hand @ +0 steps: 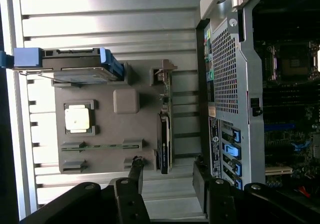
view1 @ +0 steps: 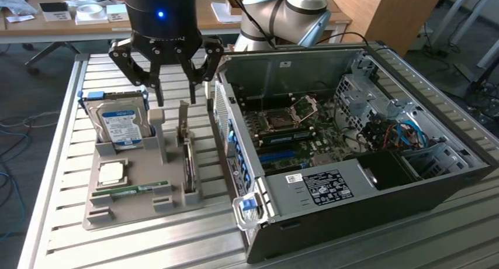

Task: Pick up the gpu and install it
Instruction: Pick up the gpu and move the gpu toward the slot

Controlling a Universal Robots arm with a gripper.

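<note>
The gpu (view1: 186, 155) stands on edge in a slot of the grey holder tray (view1: 132, 213), its silver bracket end toward the back of the table. In the wrist view the gpu (hand: 164, 134) is a thin dark card with a green board edge. My gripper (view1: 176, 98) hangs well above the card's body, open, with nothing between the fingers. From the wrist, the gripper (hand: 169, 176) shows its two black fingers (hand: 136, 173) spread apart on either side of the card's line, not touching it.
The tray also holds a silver hard drive (view1: 117, 126) with blue clips, a CPU (view1: 113, 172) and a RAM stick (view1: 132, 190). The open computer case (view1: 436, 181) lies on the exterior view's right, its motherboard (view1: 293, 131) exposed. The table is slatted metal.
</note>
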